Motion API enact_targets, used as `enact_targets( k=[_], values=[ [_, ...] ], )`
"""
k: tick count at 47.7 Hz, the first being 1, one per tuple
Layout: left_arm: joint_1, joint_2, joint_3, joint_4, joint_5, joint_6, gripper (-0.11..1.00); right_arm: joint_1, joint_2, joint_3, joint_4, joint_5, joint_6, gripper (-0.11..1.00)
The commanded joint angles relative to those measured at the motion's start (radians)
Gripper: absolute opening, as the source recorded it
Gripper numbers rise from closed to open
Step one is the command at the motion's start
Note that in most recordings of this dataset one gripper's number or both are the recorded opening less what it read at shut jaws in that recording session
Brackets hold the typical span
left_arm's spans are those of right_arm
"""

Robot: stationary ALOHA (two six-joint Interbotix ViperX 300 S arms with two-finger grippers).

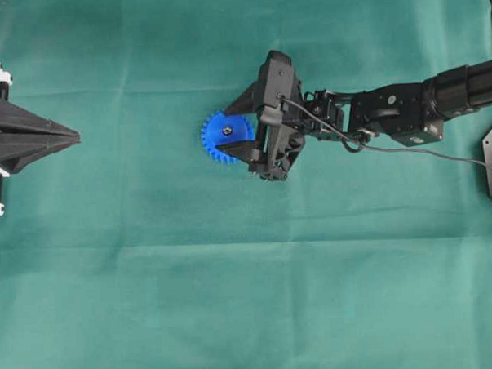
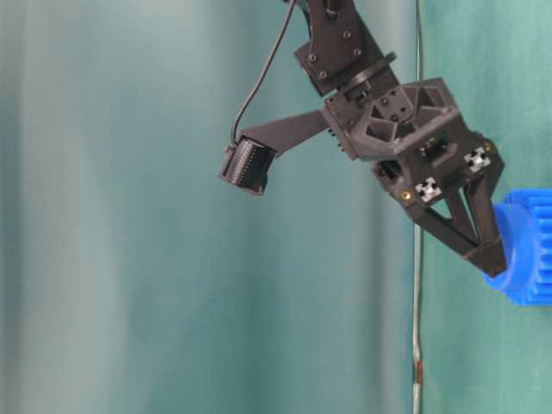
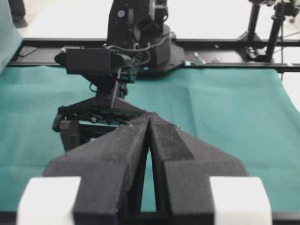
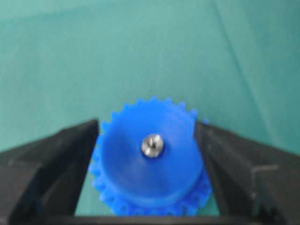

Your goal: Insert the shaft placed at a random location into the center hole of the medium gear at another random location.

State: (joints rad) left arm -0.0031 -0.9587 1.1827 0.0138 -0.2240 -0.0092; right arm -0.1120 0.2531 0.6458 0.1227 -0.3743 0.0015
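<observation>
You can see only the shiny round end of the shaft (image 4: 152, 145); its length is sunk in the center hole, which it fills and hides, so its long axis stands upright through the flat face. The wrist view is blurred, and the table-level view cuts the medium gear (image 1: 224, 135) off at the right edge. You have one gear, one shaft and two arms. The gear lies flat on the green cloth (image 1: 235, 299) near the middle. Your right gripper (image 4: 147, 140) stands spread wide, a jaw on either side of the gear's rim, holding nothing. Your left gripper (image 3: 150, 123) sits well apart at the left, fingers pressed together, empty.
</observation>
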Motion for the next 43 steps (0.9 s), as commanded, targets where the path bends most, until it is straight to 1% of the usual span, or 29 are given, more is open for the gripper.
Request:
enact_targets(
  k=[1, 6, 10, 22, 30, 43],
  values=[
    [0.002, 0.009, -0.020, 0.002, -0.005, -0.002, 0.00, -0.002, -0.043, -0.018, 0.003, -0.002, 0.005, 0.95],
    [0.002, 0.009, -0.020, 0.002, -0.005, -0.002, 0.00, -0.002, -0.069, -0.014, 0.003, 0.011, 0.005, 0.90],
    [0.002, 0.009, -0.020, 0.002, -0.006, -0.002, 0.00, -0.003, -0.097, -0.012, 0.003, 0.037, 0.003, 0.91],
    [0.002, 0.009, -0.021, 0.003, -0.006, -0.002, 0.00, -0.002, -0.262, -0.014, -0.012, 0.163, -0.008, 0.91],
    [0.002, 0.008, -0.021, 0.003, -0.006, -0.002, 0.00, -0.002, -0.364, -0.011, -0.014, 0.213, -0.008, 0.91],
    [0.002, 0.008, -0.021, 0.002, -0.006, -0.002, 0.00, -0.002, -0.425, 0.023, -0.014, 0.225, -0.005, 0.91]
  ],
)
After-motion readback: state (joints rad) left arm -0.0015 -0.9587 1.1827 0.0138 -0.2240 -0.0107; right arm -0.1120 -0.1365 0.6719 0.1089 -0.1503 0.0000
